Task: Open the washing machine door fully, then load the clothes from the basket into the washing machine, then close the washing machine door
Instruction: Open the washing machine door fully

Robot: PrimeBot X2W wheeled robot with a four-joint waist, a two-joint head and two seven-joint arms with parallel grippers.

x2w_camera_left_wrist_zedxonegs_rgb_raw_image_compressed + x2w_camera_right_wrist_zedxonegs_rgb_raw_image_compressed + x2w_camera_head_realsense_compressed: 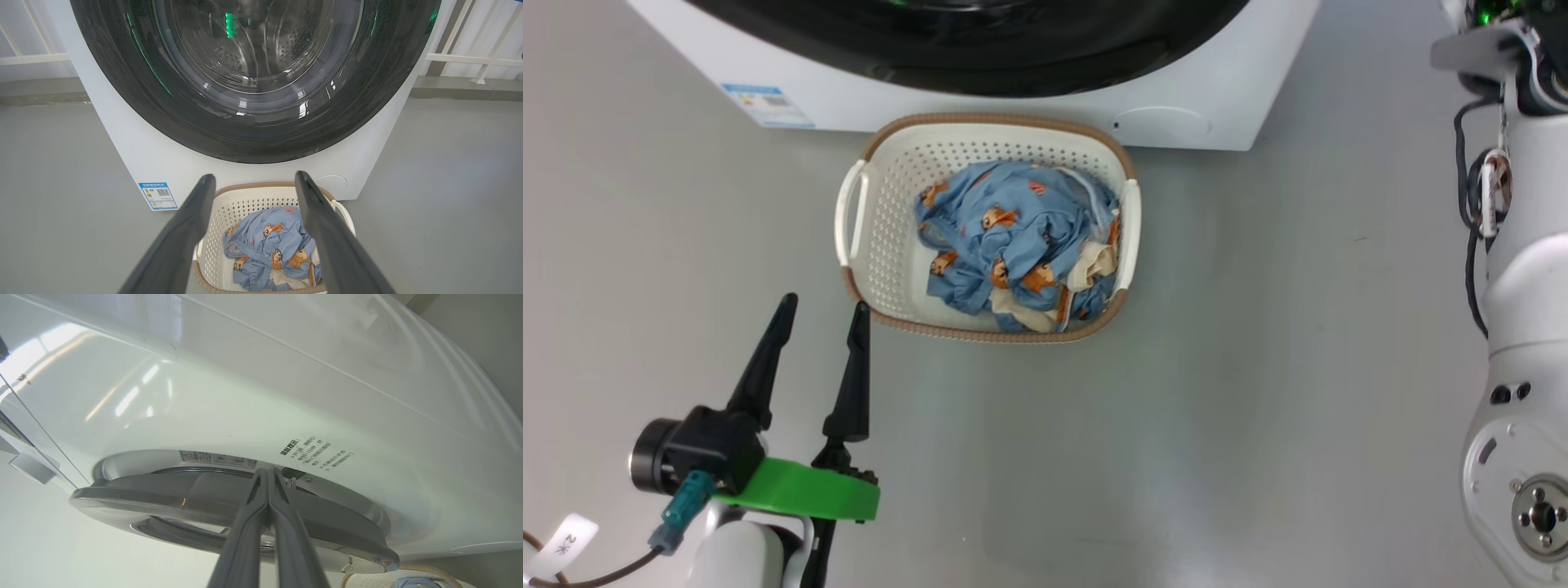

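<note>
- Two long dark fingers of the right gripper (pixel 267 473) are pressed flat together with nothing between them. The tips are poked in at the edge of the big round washing machine door (pixel 163 494) with the glossy black rim, right by the latch.
- Left gripper (pixel 823 300) hangs wide open and empty, just short of the small cream-white perforated plastic basket (pixel 996 119).
- The step looks like door opening, barely begun. The door sits on the front of the big white boxy washing machine (pixel 1217 98), roughly shut. It may be a crack off on the latch side, but that's hard to call.
- To do it well, the robot should probably hook the tips behind the rim and pull along the door's swing, not straight back. Skating off that slick rim is the worry.
- The door stands upright and faces out toward the robot. It's round, so there's no real long axis.
- The basket opens upward, just beside the machine's foot, with its long side running along the front.
- Soft light-blue bear-print clothes (pixel 1013 237) all sit in the basket.
</note>
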